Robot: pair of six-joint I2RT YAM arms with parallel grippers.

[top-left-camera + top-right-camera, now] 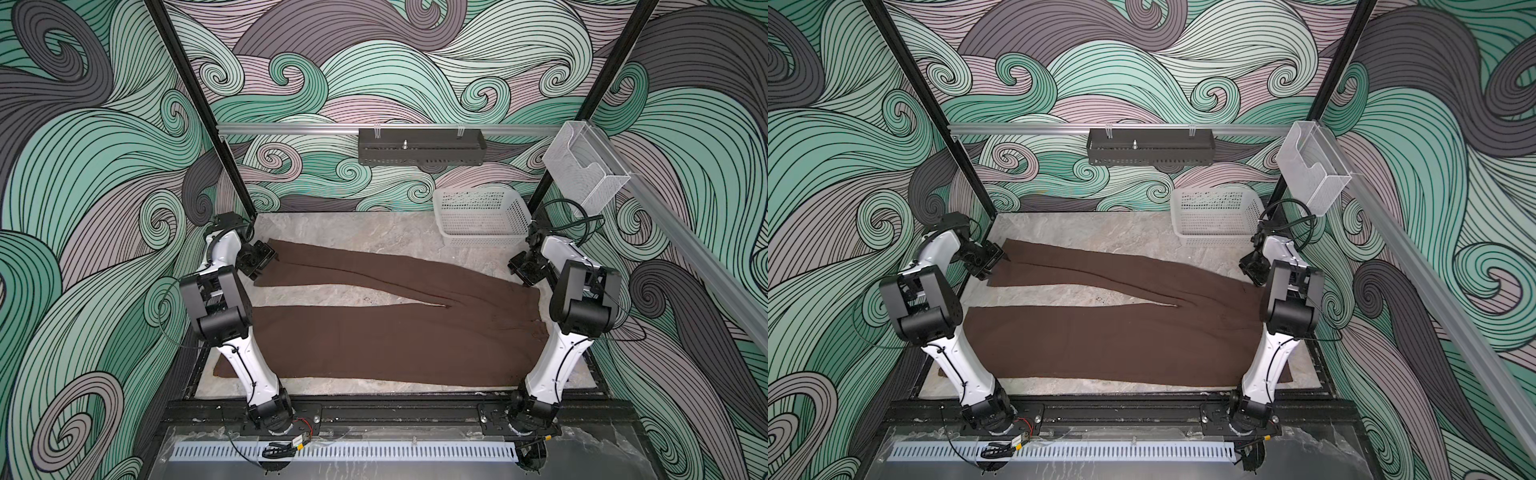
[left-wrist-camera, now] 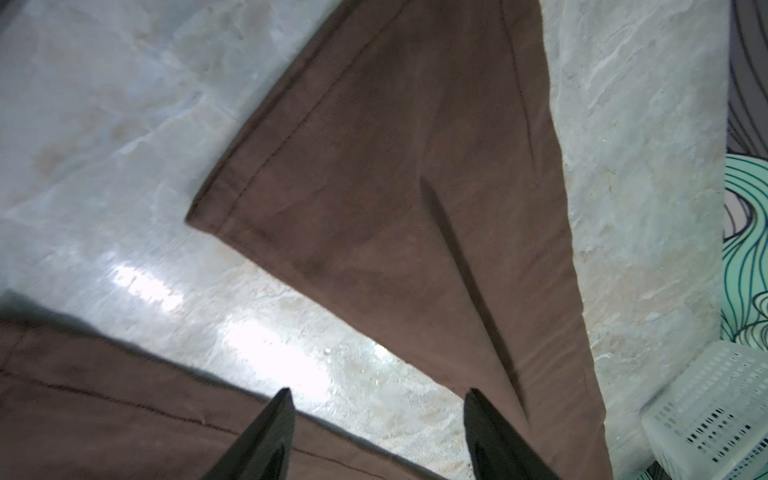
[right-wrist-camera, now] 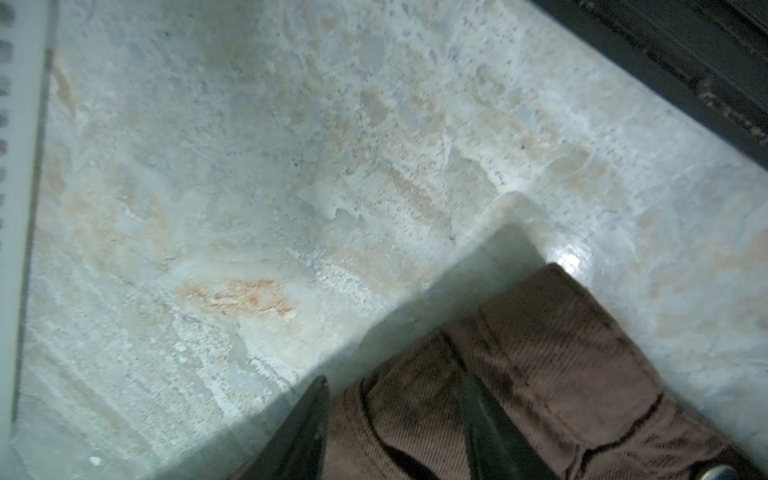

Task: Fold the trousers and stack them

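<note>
in both top views the trousers (image 1: 374,336) lie flat on the table (image 1: 353,232) across mid-frame, waist at right, legs splayed to the left. the left gripper (image 2: 379,392) hangs open by the upper leg's hem; the right gripper (image 3: 395,380) hangs open over the waist's upper corner, gripping nothing.

Dark brown trousers (image 1: 374,336) lie flat and unfolded, spread full length — waist at the right, the two wide legs splayed apart leftward.
</note>
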